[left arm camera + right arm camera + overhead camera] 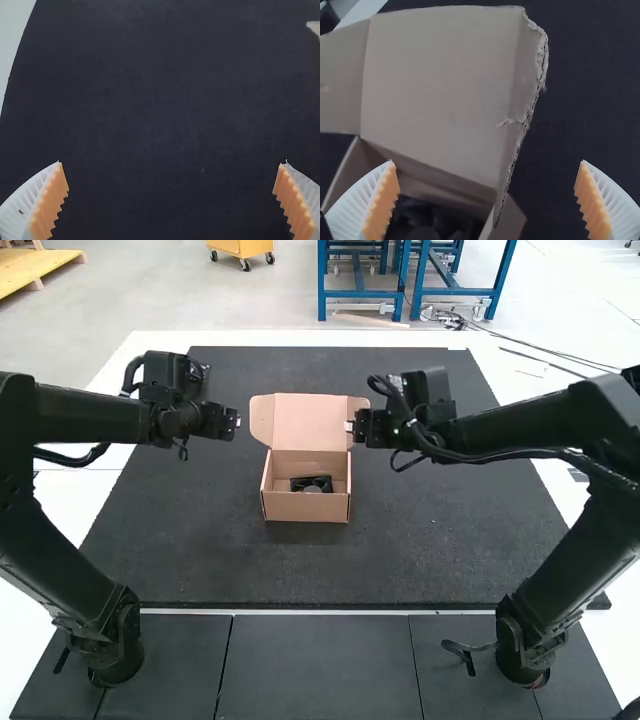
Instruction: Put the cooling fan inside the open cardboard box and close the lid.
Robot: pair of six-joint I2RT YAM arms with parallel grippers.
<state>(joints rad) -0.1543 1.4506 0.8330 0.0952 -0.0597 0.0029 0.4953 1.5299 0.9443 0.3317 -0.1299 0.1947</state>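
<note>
An open cardboard box (305, 496) sits mid-mat with its lid (308, 422) standing up behind it. The black cooling fan (311, 484) lies inside the box. My right gripper (353, 427) hovers at the lid's right edge, open, with nothing between its fingers. In the right wrist view the lid (445, 95) with a torn side flap spreads above the white ribbed fingers (379, 200), and the dark fan (427, 222) shows inside the box. My left gripper (238, 423) hangs just left of the lid, open and empty; its fingers (47, 200) frame bare mat.
A black mat (200, 540) covers the table, with white table surface (60, 490) beyond its left and right edges. Both arms stretch in from the sides above the mat. A sliver of cardboard (314, 26) shows in the left wrist view.
</note>
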